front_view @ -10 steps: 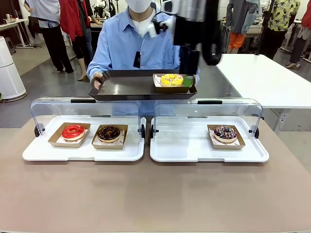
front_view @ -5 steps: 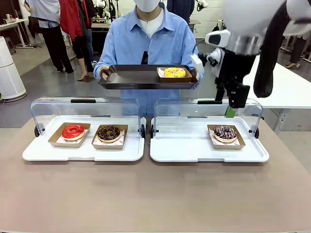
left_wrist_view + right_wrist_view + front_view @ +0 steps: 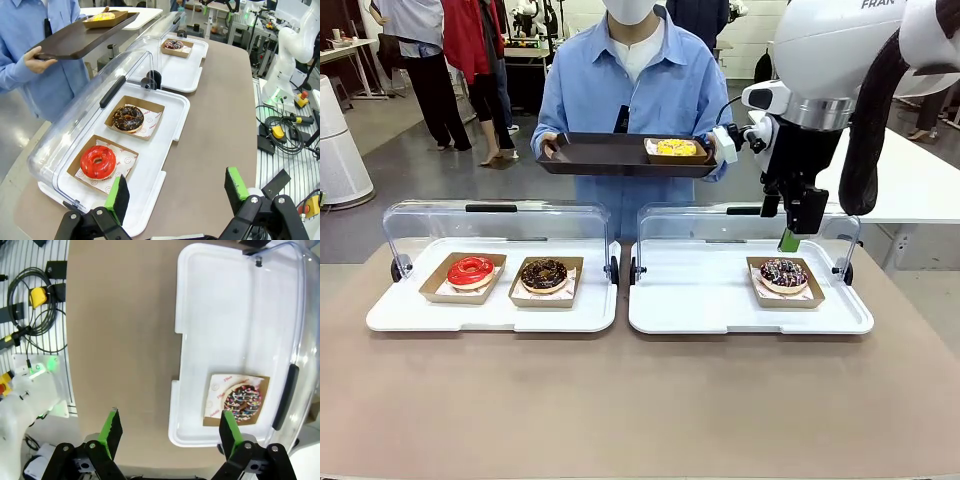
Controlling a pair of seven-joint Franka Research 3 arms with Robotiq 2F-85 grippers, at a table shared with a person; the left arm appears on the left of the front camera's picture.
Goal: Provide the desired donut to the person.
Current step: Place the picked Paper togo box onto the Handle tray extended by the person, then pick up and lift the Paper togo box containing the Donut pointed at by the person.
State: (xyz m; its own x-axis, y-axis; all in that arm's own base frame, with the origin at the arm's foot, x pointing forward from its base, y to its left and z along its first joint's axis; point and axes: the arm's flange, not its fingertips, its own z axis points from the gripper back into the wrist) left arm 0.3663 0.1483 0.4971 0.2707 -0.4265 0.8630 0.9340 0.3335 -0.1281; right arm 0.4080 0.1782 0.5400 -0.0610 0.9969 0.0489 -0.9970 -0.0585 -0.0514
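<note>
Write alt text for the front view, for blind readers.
A person holds a dark tray with a yellow donut. The right gripper hangs above the right case, near its sprinkled donut; the left case holds a red donut and a chocolate donut.

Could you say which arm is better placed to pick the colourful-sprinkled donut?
Likely right: the right gripper hangs open over the colourful-sprinkled donut's white plastic tray; the left gripper is by the other tray.

Left case holds two donuts, right case one donut (person's tray behind both).
</note>
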